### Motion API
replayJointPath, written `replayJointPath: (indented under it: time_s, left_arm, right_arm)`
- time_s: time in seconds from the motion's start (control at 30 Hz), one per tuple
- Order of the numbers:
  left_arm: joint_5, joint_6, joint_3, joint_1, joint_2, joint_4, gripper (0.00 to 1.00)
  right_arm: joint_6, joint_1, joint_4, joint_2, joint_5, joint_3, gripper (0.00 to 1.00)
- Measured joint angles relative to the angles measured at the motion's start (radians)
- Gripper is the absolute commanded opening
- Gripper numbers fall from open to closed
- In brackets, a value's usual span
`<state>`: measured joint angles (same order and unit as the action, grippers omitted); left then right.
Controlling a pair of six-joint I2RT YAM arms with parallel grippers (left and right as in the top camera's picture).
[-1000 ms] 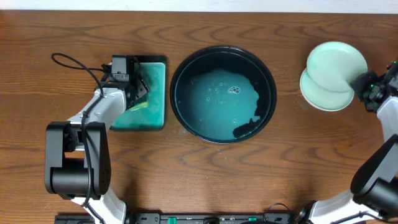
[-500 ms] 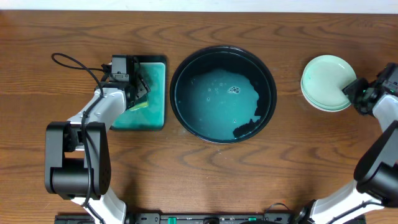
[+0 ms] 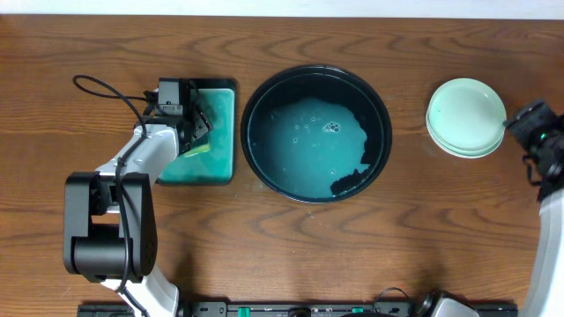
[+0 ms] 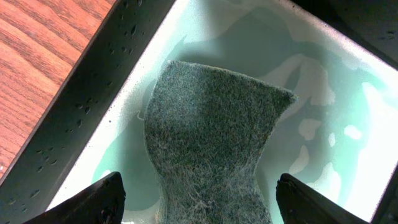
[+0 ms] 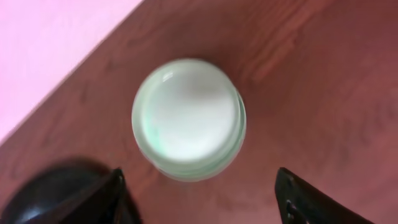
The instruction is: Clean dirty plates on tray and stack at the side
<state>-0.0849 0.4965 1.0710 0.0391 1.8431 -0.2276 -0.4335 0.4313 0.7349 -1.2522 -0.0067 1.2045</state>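
I work over a brown wood-grain table (image 3: pixel 264 255). A pale strip (image 3: pixel 282 7) borders it at 12 o'clock, a dark rail (image 3: pixel 291 310) at 6.

The plates (image 3: pixel 465 117) look pale mint green, though one view is blurry. The tray (image 3: pixel 246 132) is black, holding blue-green water (image 3: pixel 308 141). The sponge (image 4: pixel 211 149) is speckled grey-green. The table (image 3: pixel 282 246) is brown with wavy lines.
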Motion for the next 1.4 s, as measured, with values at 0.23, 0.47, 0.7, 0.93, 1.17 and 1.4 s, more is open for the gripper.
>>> replayJointPath:
  time_s: [0.23, 0.47, 0.7, 0.93, 1.17, 1.4]
  left_arm:
    - [0.000, 0.000, 0.000, 0.000, 0.000, 0.000, 0.79]
    - [0.000, 0.000, 0.000, 0.000, 0.000, 0.000, 0.79]
    - [0.000, 0.000, 0.000, 0.000, 0.000, 0.000, 0.79]
    - [0.000, 0.000, 0.000, 0.000, 0.000, 0.000, 0.79]
    - [0.000, 0.000, 0.000, 0.000, 0.000, 0.000, 0.79]
    - [0.000, 0.000, 0.000, 0.000, 0.000, 0.000, 0.79]
  right_arm:
    - [0.042, -0.149, 0.121, 0.207, 0.039, -0.086, 0.88]
    - [0.085, -0.315, 0.111, 0.388, -0.017, -0.266, 0.99]
    - [0.078, -0.337, 0.213, 0.414, -0.073, -0.330, 0.99]
    - [0.077, -0.337, 0.286, 0.409, -0.103, -0.331, 0.99]
    - [0.078, -0.337, 0.323, 0.408, -0.105, -0.331, 0.99]
    - [0.166, -0.447, 0.304, 0.408, -0.098, -0.331, 0.99]
